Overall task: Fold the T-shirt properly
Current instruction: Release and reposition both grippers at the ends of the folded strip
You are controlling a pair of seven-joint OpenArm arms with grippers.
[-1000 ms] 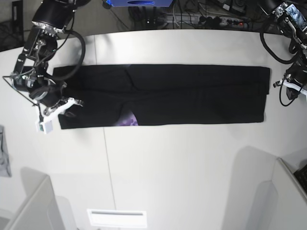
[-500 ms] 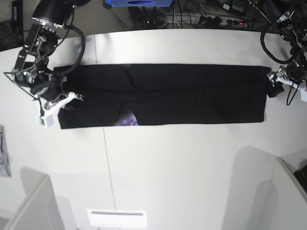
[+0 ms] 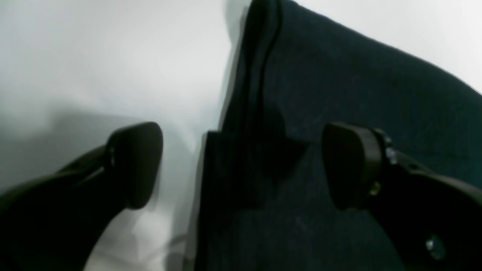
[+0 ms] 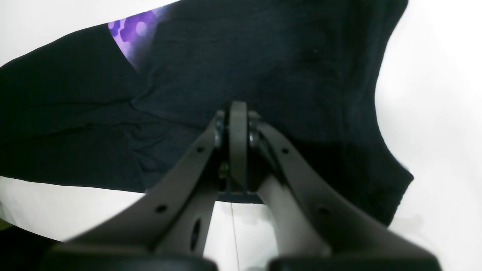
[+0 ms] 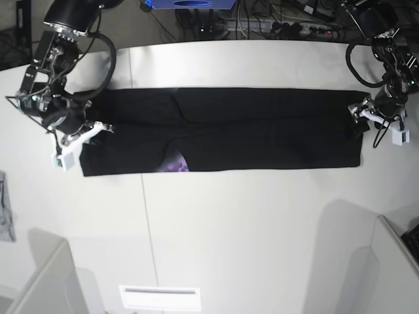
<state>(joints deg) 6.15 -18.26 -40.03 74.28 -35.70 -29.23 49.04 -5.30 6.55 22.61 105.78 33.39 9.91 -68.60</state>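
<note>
The black T-shirt (image 5: 262,127) lies folded into a long flat strip across the table, with a bit of purple print (image 5: 175,165) showing at its front edge. My left gripper (image 5: 357,122) is open at the strip's right end. In the left wrist view, the left gripper (image 3: 243,167) straddles the layered edge of the T-shirt (image 3: 376,94), with one fingertip (image 3: 135,165) over bare table. My right gripper (image 5: 101,128) is shut over the strip's left end. In the right wrist view, the right gripper (image 4: 238,113) hovers above the T-shirt (image 4: 282,67) near the purple print (image 4: 131,34), and no cloth shows between its fingers.
A small grey cloth (image 5: 5,216) lies at the table's left edge. A white box (image 5: 159,297) sits at the front, with grey panels (image 5: 46,281) at the front corners. Cables and a power strip (image 5: 288,27) run behind the table.
My left gripper has moved in from the right onto the shirt's right end and has opened wide. The right gripper has shifted slightly toward the back and stays shut.
</note>
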